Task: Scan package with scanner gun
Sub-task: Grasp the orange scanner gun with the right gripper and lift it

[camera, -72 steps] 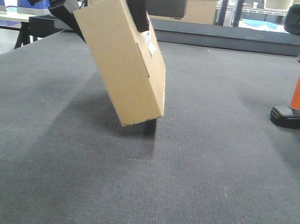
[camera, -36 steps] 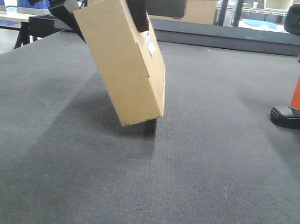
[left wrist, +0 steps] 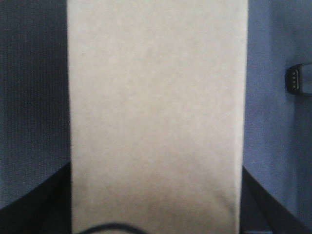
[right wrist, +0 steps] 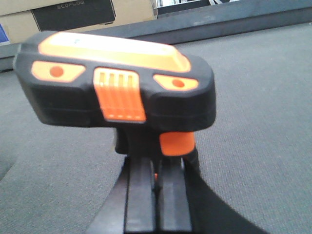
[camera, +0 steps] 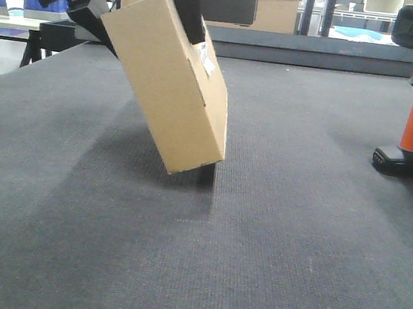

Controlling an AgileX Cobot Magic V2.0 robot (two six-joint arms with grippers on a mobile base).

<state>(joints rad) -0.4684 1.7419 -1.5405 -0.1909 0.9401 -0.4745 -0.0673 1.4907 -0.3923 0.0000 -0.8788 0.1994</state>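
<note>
Black angular left end effector (camera: 144,18), with thin black cable (left wrist: 105,226).

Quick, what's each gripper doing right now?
Left gripper: closed on the package, held tilted.
Right gripper: low down by the base of the scanner gun; open or closed cannot be told.

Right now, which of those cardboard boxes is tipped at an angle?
The plain tan cardboard box with the small white label, nearest the camera. It leans steeply; the larger cardboard box with the dark panel sits level far behind.
</note>
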